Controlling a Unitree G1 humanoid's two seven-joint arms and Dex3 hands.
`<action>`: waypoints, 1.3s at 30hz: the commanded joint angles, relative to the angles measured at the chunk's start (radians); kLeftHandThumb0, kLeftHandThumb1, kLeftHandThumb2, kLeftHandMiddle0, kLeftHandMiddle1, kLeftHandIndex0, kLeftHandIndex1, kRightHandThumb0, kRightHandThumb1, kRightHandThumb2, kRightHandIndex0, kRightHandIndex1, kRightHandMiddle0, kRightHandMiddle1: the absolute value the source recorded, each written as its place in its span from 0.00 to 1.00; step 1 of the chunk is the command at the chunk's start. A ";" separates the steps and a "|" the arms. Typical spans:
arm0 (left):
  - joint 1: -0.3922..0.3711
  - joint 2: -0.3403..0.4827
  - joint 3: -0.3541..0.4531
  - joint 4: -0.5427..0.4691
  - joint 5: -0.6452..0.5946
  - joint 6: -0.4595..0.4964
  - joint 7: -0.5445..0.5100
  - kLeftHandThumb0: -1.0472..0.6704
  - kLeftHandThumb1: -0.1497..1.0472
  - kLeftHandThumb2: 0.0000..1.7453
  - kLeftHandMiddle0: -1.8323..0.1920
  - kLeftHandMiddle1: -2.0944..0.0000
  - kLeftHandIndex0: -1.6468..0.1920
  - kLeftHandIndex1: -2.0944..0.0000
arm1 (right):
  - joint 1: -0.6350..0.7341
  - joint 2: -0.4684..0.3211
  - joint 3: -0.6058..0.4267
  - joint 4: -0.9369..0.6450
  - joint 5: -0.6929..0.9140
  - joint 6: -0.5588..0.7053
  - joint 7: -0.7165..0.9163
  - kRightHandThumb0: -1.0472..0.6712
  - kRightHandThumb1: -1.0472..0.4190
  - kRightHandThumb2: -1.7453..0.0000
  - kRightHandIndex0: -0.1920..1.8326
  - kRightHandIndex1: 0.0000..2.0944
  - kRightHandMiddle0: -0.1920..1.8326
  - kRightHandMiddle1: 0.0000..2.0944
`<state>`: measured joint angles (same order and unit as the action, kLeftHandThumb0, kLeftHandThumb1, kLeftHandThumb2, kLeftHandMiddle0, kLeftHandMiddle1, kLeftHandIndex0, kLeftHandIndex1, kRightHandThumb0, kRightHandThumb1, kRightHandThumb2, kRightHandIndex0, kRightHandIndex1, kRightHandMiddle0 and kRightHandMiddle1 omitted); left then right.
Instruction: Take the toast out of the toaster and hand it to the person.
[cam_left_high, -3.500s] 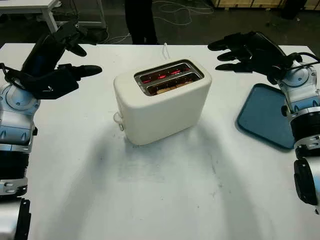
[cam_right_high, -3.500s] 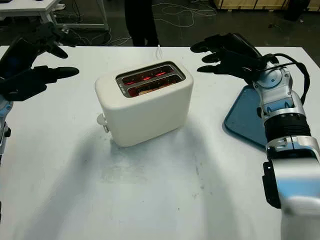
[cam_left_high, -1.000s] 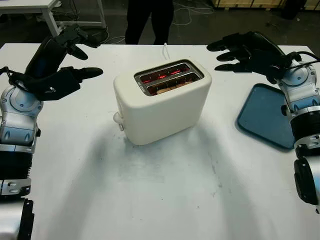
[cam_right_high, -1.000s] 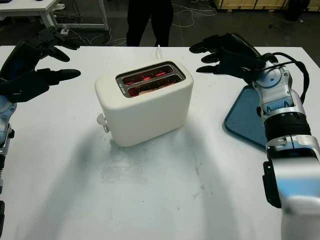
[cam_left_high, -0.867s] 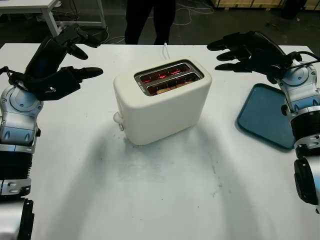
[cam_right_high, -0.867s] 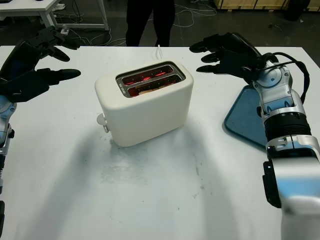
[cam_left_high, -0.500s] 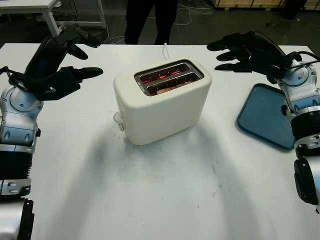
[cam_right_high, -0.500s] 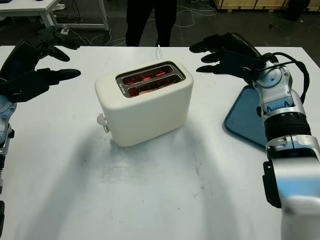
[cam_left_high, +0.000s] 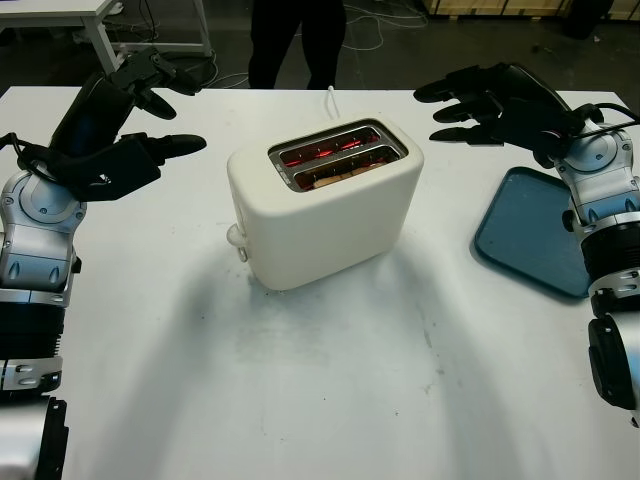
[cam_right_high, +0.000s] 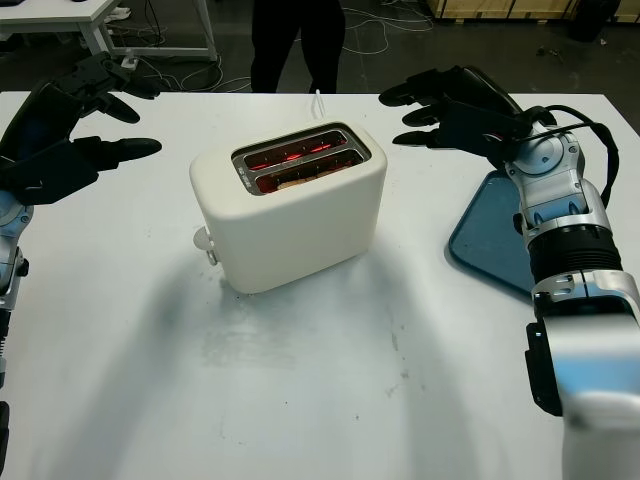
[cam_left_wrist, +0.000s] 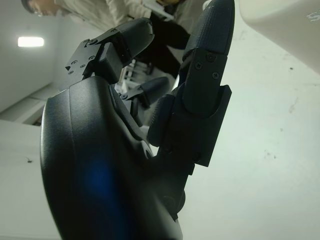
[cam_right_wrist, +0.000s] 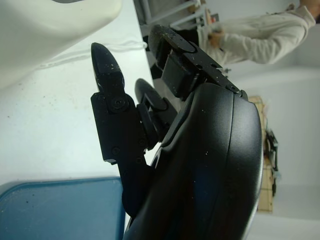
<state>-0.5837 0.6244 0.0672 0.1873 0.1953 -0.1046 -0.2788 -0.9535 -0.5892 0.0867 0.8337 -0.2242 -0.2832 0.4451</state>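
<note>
Toast (cam_left_high: 335, 176) sits low in the glowing toaster (cam_left_high: 325, 200); either empty, uncurled hand, left (cam_left_high: 115, 140) at nine o'clock, right (cam_left_high: 500, 100) at two, risks touching hot slots

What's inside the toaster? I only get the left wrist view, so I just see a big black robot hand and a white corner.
Observer: Both slots of the toaster glow red, and the toast sits low in the nearer slot.
Operator: Where's the other robot hand?
Observer: The right robot hand is open, up in the air off the toaster's right side. The left robot hand is open off the toaster's left side.
Operator: Is there anything else on the table?
Observer: A blue tray lies on the table, right of the toaster.
</note>
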 joint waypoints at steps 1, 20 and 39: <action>-0.004 0.011 0.003 -0.020 0.004 0.015 -0.006 0.16 0.86 0.00 0.79 0.40 0.78 0.50 | -0.014 -0.010 0.003 0.002 -0.006 -0.012 -0.003 0.37 0.10 1.00 0.48 0.00 0.44 0.00; -0.006 0.004 0.004 0.000 -0.007 -0.014 -0.003 0.16 0.86 0.00 0.80 0.39 0.78 0.49 | -0.013 -0.008 -0.004 -0.002 0.004 -0.003 -0.001 0.39 0.10 1.00 0.47 0.00 0.44 0.00; 0.033 0.005 0.022 -0.008 -0.008 0.028 -0.001 0.19 0.85 0.00 0.79 0.42 0.78 0.51 | -0.012 -0.004 -0.013 0.004 0.015 -0.027 -0.001 0.40 0.11 1.00 0.48 0.01 0.44 0.00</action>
<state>-0.5650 0.6244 0.0806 0.1866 0.1930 -0.0858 -0.2785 -0.9536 -0.5892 0.0836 0.8338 -0.2212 -0.2875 0.4467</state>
